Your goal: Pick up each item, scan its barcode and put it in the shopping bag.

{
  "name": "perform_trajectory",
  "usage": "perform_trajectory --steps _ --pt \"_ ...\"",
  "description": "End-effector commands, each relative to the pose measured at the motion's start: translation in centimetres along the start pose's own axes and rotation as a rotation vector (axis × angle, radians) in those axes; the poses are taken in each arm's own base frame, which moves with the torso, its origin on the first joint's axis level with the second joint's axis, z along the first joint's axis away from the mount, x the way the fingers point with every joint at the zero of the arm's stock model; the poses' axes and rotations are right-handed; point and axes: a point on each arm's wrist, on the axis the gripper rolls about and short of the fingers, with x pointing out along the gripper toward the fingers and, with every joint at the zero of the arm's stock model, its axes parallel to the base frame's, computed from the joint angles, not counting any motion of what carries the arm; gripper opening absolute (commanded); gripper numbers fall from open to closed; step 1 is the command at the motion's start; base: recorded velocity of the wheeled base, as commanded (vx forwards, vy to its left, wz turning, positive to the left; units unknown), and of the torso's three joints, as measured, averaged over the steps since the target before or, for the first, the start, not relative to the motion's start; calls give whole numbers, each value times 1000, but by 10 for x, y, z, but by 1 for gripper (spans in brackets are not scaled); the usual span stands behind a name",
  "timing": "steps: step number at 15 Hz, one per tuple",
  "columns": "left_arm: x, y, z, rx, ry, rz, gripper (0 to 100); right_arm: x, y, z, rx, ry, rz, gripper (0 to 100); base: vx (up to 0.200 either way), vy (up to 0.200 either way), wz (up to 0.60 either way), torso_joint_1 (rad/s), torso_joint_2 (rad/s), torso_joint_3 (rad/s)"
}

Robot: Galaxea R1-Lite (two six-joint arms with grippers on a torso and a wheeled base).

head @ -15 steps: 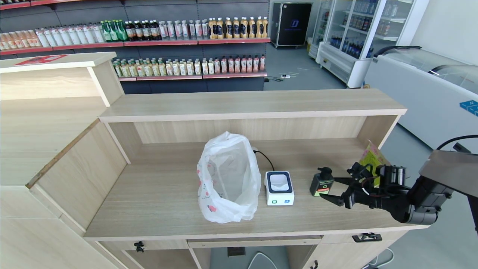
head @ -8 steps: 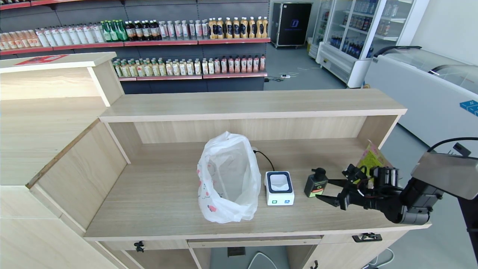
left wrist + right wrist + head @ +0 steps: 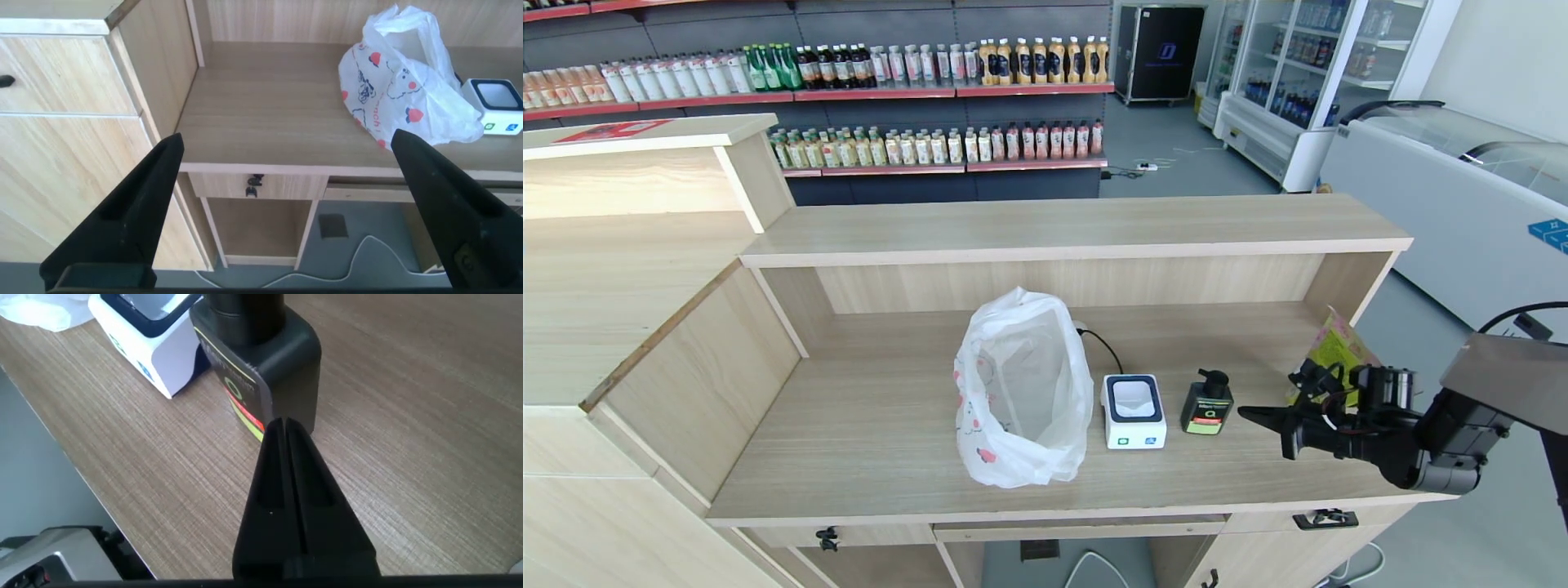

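One dark pump bottle (image 3: 1207, 404) stood upright on the wooden counter (image 3: 890, 425), just beside the barcode scanner (image 3: 1134, 410), with the white shopping bag (image 3: 1021, 392) on the scanner's other side. The right gripper (image 3: 1252, 414) lay low over the wood just short of the bottle, its fingers pressed together on nothing. To lift it cleanly, I judged, they would need to part wider than the body, slide around the squat lower half rather than the pump head, and close squarely. A careless nudge might knock it against the scanner. A yellow packet (image 3: 1335, 347) leaned near the right end. The left gripper (image 3: 288, 140) hung spread wide and empty, back from the counter's front.
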Motion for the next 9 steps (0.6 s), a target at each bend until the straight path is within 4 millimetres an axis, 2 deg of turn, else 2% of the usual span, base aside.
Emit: perform_trajectory --steps 1,7,8,9 --pt "0 0 0 0 0 0 100 -4 -1 6 -10 -11 0 0 0 0 0 0 0 0" --pt "0 0 0 0 0 1 100 -8 5 3 -90 10 -7 0 0 0 0 0 0 0" --pt "0 0 0 0 0 1 100 -8 3 7 -97 9 -20 100 0 0 0 0 0 0" --pt "0 0 0 0 0 1 100 -7 -1 11 -95 0 -23 100 0 0 0 0 0 0"
